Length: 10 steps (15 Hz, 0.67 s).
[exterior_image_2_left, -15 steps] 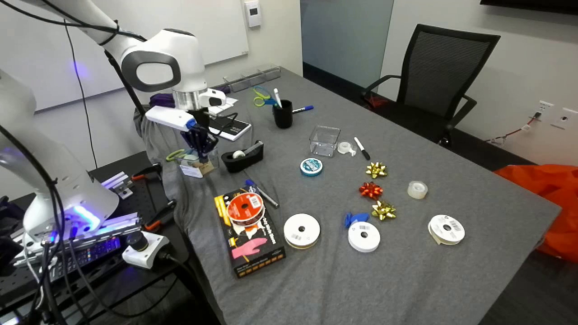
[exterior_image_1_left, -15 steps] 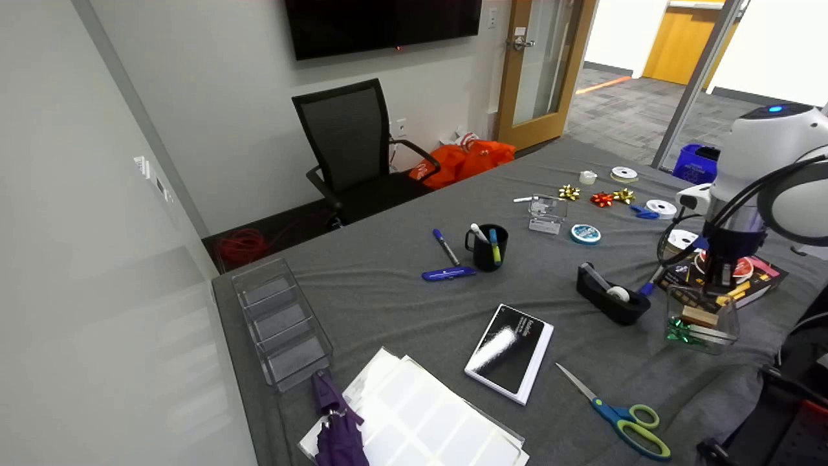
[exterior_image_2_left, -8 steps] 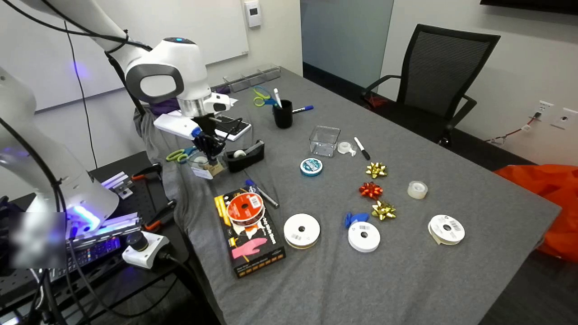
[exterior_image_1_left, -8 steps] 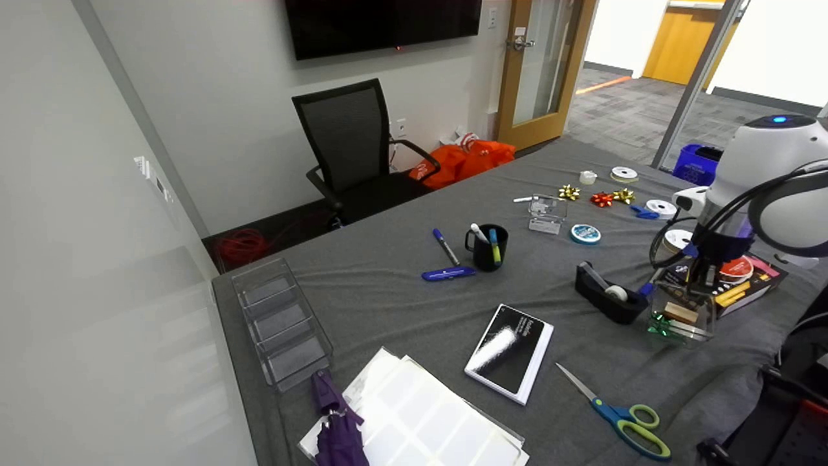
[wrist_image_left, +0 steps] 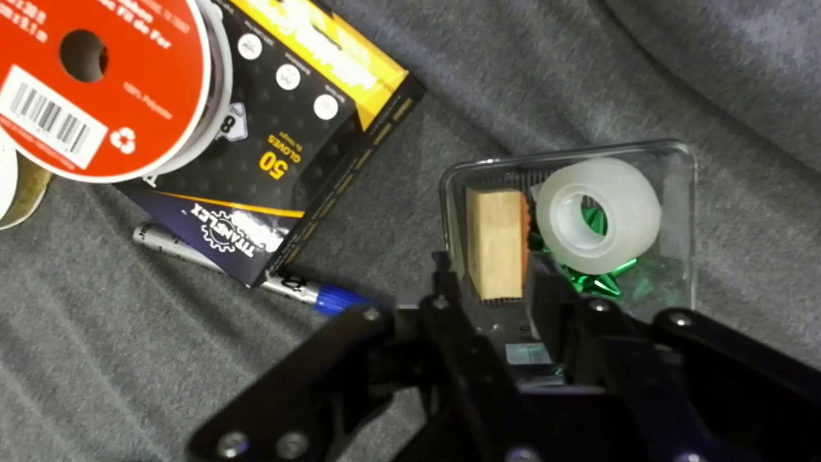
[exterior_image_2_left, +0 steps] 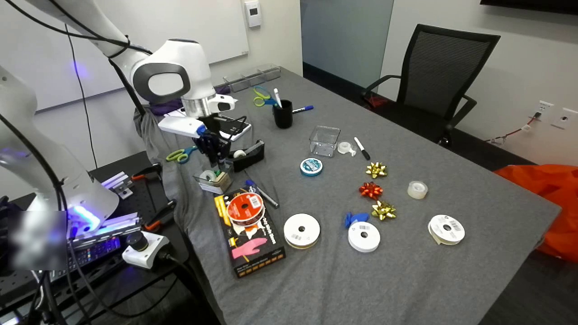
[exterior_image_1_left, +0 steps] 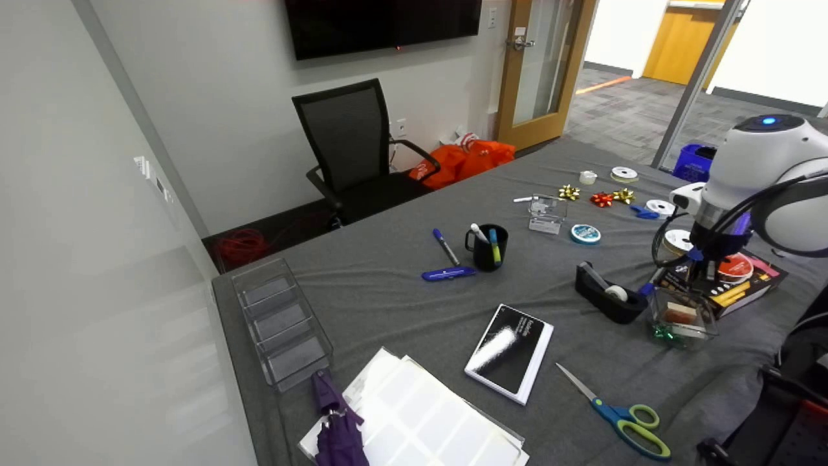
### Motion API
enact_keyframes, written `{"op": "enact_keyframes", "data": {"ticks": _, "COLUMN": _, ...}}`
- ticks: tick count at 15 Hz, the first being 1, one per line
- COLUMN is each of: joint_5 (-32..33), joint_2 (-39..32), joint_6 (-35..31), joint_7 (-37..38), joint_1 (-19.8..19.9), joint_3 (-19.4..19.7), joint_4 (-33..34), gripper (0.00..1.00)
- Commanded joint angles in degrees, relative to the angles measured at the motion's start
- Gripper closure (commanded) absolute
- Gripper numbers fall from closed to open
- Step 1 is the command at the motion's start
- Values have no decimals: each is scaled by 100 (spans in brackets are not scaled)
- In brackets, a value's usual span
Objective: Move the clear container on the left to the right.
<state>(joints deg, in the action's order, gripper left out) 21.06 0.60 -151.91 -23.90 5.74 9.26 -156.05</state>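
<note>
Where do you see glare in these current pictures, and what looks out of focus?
In an exterior view, glare streaks the flat black item; in an exterior view, a blurred patch hides part of the lower left; in the wrist view, the fingers look dark and soft, while the glove box looks sharper.

Chair point(exterior_image_1_left: 354, 139) by pale wall point(exterior_image_1_left: 220, 103); dark screen point(exterior_image_1_left: 385, 27) (seemingly wall-mounted) above.

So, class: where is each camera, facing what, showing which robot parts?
Exterior view: higher than the table, facing chair and door; arm at picture right.
Exterior view: likewise high, facing whiteboard and chair; arm and base at picture left.
Wrist view: wrist-mounted, facing down at the clear container; gripper shows.
Both exterior views share the mug.
</note>
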Motion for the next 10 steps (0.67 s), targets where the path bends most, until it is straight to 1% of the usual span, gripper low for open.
{"op": "enact_keyframes", "data": {"ticks": 1, "joint_5": 99, "joint_2": 50, "joint_6": 296, "joint_7": 55, "joint_1": 86, "joint_3": -49, "joint_4": 141, "gripper": 35}}
{"op": "enact_keyframes", "data": {"ticks": 5, "joint_5": -301, "joint_2": 74, "joint_6": 248, "joint_7": -19, "joint_1": 55, "joint_3": -71, "joint_4": 165, "gripper": 7}}
{"op": "enact_keyframes", "data": {"ticks": 6, "joint_5": -483, "joint_2": 214, "joint_6": 389, "joint_7": 146, "joint_1": -63, "joint_3": -191, "joint_4": 115, "gripper": 2}}
{"op": "enact_keyframes", "data": {"ticks": 7, "joint_5": -646, "joint_2": 300, "joint_6": 471, "joint_7": 203, "joint_1": -107, "joint_3": -240, "joint_4": 140, "gripper": 0}}
{"op": "enact_keyframes", "data": {"ticks": 10, "joint_5": -946, "joint_2": 491, "joint_6": 817, "joint_7": 602, "joint_1": -271, "joint_3": -467, "joint_4": 247, "gripper": 0}}
